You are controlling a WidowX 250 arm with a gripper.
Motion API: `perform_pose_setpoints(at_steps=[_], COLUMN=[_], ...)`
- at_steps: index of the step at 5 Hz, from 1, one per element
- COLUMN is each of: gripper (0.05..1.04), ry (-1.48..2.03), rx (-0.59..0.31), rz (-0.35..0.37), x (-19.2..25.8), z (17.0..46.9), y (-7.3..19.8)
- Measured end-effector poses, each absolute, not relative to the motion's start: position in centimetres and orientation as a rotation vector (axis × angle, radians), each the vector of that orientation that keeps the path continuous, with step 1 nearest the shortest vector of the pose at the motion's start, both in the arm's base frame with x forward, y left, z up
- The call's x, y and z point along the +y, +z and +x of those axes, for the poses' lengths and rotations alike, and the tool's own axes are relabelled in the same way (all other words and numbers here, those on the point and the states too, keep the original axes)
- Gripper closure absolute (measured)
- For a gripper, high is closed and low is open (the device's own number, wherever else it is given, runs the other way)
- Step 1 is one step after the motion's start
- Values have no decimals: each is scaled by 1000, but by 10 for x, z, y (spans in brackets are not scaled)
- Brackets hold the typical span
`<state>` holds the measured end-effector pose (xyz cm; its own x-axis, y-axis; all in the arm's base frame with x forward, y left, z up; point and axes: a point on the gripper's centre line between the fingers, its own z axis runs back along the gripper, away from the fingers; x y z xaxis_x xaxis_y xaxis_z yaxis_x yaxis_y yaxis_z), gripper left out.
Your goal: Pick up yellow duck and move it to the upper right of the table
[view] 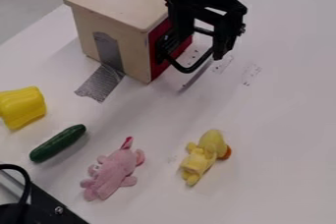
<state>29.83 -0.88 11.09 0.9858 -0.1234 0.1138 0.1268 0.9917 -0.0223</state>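
Here you are, operator, with the gripper high in the view beside the red side of the wooden box; its fingers stand wide apart, nothing seen in their hold, which is just what you want for a pick-up; and there's your target, the yellow duck, lying on the table well below the gripper in the view, head towards the box, orange bill out to the right! The pink toy lies left of it, apart, so you should have room for a finger on either side; the dark green cucumber and the yellow block-like thing sit farther left, out of play, I'd judge; grey tape runs from the box down onto the table, likely to anchor it, but don't lean on that; bring the gripper away from that red side before you drop, or you may clip it! You're at the opening step, by my reading, with the pick and the carry both ahead; go for the body, soft as it looks, because a pinch at the head could let it swing or slip; then lift it and carry it to the upper right, giving the box a wide berth!
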Motion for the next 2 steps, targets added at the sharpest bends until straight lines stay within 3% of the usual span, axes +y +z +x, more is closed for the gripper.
perform_pose_setpoints(at_steps=[2], gripper=[83], ry=[-121], rx=[-39], rz=[-34], x=[-16], z=[278], y=[87])
